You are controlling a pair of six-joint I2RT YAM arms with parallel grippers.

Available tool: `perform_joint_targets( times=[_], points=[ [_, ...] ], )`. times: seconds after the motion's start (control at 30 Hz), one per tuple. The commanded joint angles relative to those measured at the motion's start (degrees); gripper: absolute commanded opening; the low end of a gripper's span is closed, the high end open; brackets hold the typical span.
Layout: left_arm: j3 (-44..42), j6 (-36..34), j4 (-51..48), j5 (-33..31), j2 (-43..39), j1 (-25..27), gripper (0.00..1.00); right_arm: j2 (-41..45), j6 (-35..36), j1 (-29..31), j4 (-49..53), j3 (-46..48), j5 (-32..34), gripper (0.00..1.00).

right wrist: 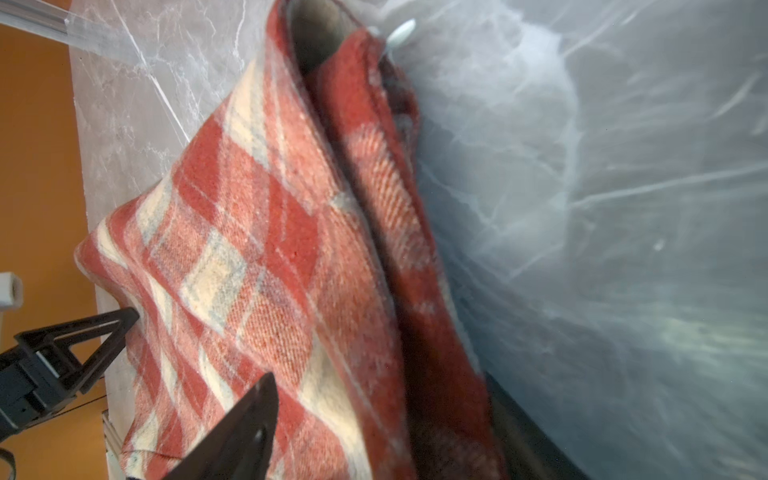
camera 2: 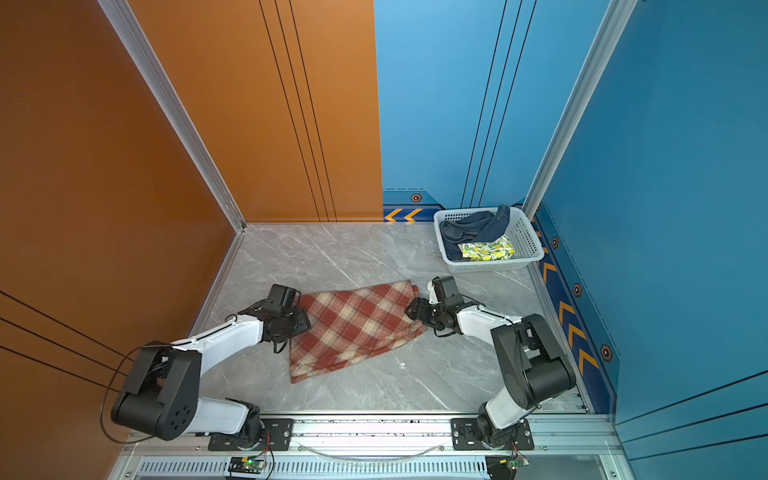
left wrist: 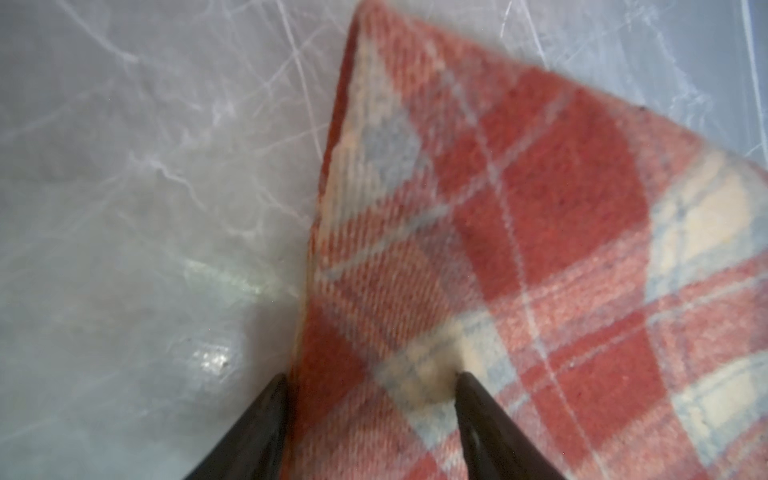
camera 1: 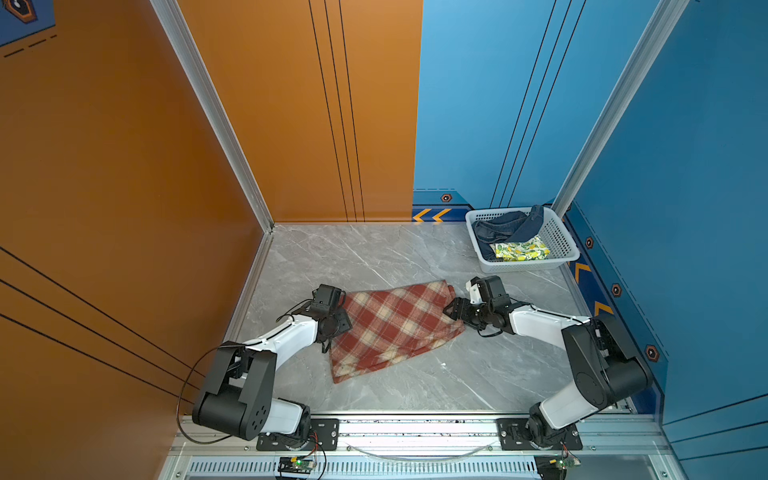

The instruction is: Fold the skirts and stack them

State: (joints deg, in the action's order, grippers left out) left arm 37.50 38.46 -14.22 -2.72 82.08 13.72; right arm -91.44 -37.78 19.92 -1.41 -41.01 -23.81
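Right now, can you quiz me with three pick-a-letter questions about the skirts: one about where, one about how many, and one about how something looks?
1. Where is the lemon skirt?
A. hanging on the wall
B. in the basket
C. on an arm

2. How many skirts lie on the table outside the basket?
A. one
B. two
C. three

3. How does the denim skirt look?
A. neatly folded
B. spread flat
C. crumpled, poking over the rim

Answers:
1 B: it sits in the basket, next to the denim skirt.
2 A: only the plaid skirt lies there.
3 C: it is bunched up, with one end past the basket's rim.
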Motion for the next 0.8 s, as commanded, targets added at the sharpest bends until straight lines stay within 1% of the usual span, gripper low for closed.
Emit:
perform_joint_targets(
  times=[0.0, 0.07, 0.17, 0.23, 0.27, 0.37, 0.57, 0.67, 0.77],
  points=[
    [-1.26, 0.21, -1.46, 4.7, 5.49, 0.64, 0.52, -2.61, -1.32, 1.07, -0.33, 2.02, -1.22, 0.57],
    [-0.6, -0.03, -0.84, 4.83, 7.24, 1.1, 0.45, -2.78, -1.68, 0.92, -1.39, 2.12, -1.24, 0.38],
    [0.27, -0.31, 0.0, 5.11, 9.63, 1.95, 0.32, -1.38, -1.29, 0.34, -0.76, 1.19, 0.17, 0.12],
    [0.97, -0.57, 0.48, 5.27, 10.92, 2.6, 0.24, 0.32, -0.11, 0.05, 1.45, 0.07, 2.33, 0.03],
    [1.52, -0.81, 0.59, 5.26, 11.71, 3.08, 0.22, 1.5, 1.03, -0.05, 3.45, -0.95, 3.98, 0.0],
    [3.63, -1.1, 0.89, 5.16, 14.06, 5.11, 0.18, 4.05, 3.85, -0.23, 8.29, -3.49, 7.47, 0.0],
    [7.85, 0.06, 2.91, 6.74, 19.47, 9.05, 0.17, 10.1, 9.93, 0.75, 20.76, -9.61, 16.17, 0.0],
    [9.91, 0.46, 5.37, 7.9, 21.97, 10.76, 0.18, 12.35, 13.39, 3.32, 27.33, -14.05, 22.55, 0.0],
    [10.53, 1.39, 7.58, 9.14, 23.92, 12.03, 0.18, 12.7, 15.51, 8.09, 31.37, -18.91, 27.28, 0.0]
  ],
)
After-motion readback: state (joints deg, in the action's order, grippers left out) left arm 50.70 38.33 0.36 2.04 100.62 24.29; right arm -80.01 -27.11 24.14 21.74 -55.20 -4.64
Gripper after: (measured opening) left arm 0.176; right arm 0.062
